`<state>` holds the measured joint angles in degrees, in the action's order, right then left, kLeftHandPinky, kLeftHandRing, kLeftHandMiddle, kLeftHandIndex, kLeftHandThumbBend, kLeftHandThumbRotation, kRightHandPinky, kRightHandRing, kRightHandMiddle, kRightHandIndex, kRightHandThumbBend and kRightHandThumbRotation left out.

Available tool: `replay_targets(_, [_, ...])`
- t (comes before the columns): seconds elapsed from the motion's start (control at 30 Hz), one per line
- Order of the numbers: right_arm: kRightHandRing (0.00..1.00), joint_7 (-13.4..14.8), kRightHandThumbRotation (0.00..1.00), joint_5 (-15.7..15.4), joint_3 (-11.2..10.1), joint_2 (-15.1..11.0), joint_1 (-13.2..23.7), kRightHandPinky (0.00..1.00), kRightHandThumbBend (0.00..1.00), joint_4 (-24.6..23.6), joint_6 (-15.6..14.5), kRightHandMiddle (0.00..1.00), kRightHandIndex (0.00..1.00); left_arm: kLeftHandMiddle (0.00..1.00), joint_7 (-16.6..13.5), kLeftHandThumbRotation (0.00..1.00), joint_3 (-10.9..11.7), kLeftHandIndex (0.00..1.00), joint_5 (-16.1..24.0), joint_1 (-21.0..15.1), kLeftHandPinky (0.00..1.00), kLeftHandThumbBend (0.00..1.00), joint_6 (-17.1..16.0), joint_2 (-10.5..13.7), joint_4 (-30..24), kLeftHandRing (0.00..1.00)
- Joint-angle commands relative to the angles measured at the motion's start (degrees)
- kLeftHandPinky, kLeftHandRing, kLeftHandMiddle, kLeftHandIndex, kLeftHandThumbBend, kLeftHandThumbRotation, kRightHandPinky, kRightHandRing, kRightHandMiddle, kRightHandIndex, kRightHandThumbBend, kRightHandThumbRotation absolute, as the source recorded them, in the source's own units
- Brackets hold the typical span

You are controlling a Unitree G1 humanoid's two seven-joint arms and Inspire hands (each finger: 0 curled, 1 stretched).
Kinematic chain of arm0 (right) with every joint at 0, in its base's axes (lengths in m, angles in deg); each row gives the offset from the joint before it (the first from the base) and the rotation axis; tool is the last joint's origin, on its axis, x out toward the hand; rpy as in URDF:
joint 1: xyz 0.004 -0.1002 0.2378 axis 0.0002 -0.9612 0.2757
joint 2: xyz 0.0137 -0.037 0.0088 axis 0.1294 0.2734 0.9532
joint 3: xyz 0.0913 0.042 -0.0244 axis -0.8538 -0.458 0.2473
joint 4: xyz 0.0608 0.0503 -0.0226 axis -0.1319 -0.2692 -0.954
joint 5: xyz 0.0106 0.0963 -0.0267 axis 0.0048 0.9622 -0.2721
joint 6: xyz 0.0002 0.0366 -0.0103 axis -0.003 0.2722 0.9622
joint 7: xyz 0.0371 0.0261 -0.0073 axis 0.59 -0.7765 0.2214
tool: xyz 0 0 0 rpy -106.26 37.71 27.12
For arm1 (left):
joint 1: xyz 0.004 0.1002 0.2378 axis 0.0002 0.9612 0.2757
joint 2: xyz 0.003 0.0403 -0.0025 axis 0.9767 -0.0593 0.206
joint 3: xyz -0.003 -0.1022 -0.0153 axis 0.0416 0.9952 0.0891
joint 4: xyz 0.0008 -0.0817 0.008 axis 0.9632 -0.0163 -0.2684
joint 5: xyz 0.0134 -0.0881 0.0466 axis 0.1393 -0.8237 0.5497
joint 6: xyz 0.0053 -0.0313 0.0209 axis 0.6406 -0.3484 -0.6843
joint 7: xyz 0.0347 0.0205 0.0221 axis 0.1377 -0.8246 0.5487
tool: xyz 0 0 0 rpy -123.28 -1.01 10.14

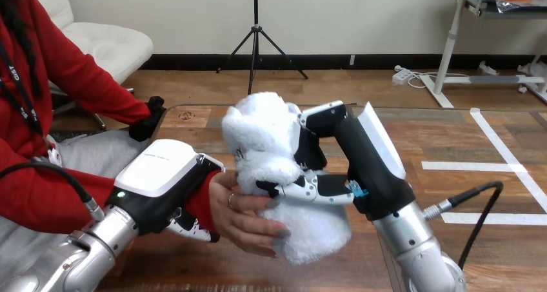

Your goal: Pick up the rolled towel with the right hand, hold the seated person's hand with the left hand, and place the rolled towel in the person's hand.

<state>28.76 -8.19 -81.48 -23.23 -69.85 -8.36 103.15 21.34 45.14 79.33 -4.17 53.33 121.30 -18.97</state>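
Your right hand [355, 156] clamps the fluffy white rolled towel [264, 144], bulging against the person's hand [248, 218]; your left hand [158, 176] wraps their wrist [201, 200].

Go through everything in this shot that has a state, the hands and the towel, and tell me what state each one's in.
Left hand: shut round the person's wrist.
Right hand: shut on the rolled towel.
Rolled towel: rolled, gripped, its lower part touching the person's hand.
Person's hand: open, fingers against the towel.
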Motion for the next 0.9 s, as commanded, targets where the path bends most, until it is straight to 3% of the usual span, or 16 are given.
replay_targets(0.0, [0.06,1.01,0.00,3.65,1.03,4.63,11.43,0.02,0.61,-5.71,6.12,0.10,0.09,0.37,-2.87,0.06,2.39,0.39,-3.09,-9.30,0.29,0.85,-2.28,-3.63,-6.32,0.32])
replay_targets(0.37, [0.06,-2.14,0.00,7.66,3.45,5.17,12.99,0.02,0.59,-4.29,5.82,0.09,0.09,0.35,-2.66,0.04,2.75,0.38,-3.58,-9.37,0.29,0.84,-3.16,-4.26,-6.64,0.31])
replay_targets(0.67, [0.06,-2.67,0.00,7.11,4.13,6.53,14.35,0.02,0.60,-2.82,5.30,0.10,0.08,0.34,-1.83,0.07,2.63,0.36,-4.21,-9.55,0.27,0.83,-3.70,-4.74,-7.55,0.30])
replay_targets(0.87, [0.06,-3.83,0.00,7.23,4.92,7.28,15.18,0.02,0.62,-2.09,5.01,0.10,0.08,0.34,-0.51,0.07,2.38,0.38,-4.27,-9.40,0.27,0.81,-2.27,-5.07,-9.33,0.29])
